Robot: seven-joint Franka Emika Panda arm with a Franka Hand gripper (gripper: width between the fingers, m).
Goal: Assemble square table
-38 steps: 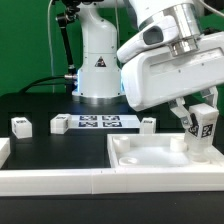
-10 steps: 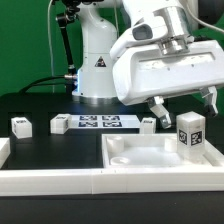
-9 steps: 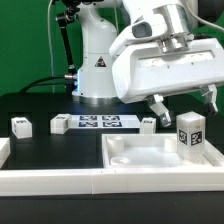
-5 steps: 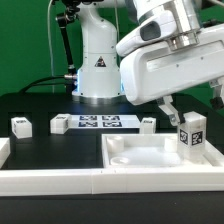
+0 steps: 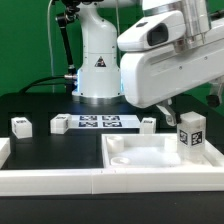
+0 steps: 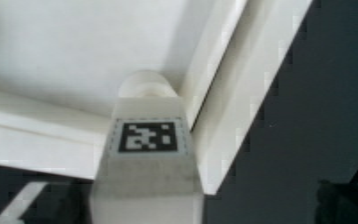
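**A:** How far along is the square table?

**B:** Early, I'd say. The slab (image 5: 150, 158) lies flat at the near right of the black table (image 5: 40, 148), raised rim up, so I take it the underside is showing. 1 leg is in place out of 4.

**A:** And the gripper?

**B:** The gripper (image 5: 192, 100) hangs just above that leg with its jaws spread wide, 1 finger on either side and clear of it. It holds nothing.

**A:** Where exactly is the leg?

**B:** The standing leg (image 5: 191, 130) is in the slab's right corner, toward the near side. The wrist view looks straight down its length, with the standing leg (image 6: 149, 140) tucked against the inside of the slab's rim (image 6: 220, 60). Its long axis is vertical, its foot end points up, and 2 tagged faces are turned toward the near side. I cannot tell whether it is fully screwed home or only set in its hole.

**A:** What's left?

**B:** 3 loose legs lie far of the slab in a row beside the marker board (image 5: 98, 123). 1 is at the far left (image 5: 20, 125). The next (image 5: 60, 125) lies on its side with its long axis near to far. The last (image 5: 148, 123) is just beyond the slab's far rim and too small to read its direction. By my judgement each needs fetching, standing on end and fixing into an open corner.
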